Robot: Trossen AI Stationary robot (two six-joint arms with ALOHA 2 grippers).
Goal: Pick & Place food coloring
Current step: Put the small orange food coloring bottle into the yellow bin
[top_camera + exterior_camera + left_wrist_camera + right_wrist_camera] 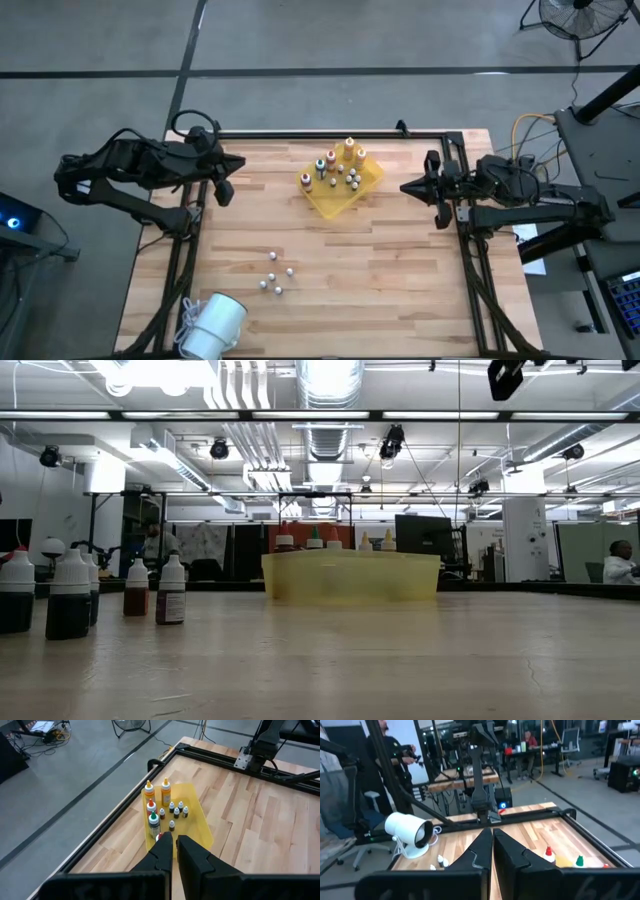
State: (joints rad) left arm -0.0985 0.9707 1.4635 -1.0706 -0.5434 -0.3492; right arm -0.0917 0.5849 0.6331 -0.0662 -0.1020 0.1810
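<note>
The food coloring bottles (340, 160), with red, green, yellow and orange pointed caps, stand upright in a yellow tray (335, 202) at the far middle of the table. The left wrist view shows the same bottles (152, 807), and in the low view their caps (314, 538) stick up over the tray wall (350, 578). My left gripper (228, 182) hangs shut over the table's left edge, clear of everything. My right gripper (405, 186) is shut above the right part of the table, pointing level toward the tray and touching nothing.
Several small white-capped bottles (275, 272) stand loose on the near middle of the table, close to the low camera (70, 595). A white round device (215, 325) sits at the near left corner. A black frame (330, 134) rims the table. People are in the room beyond.
</note>
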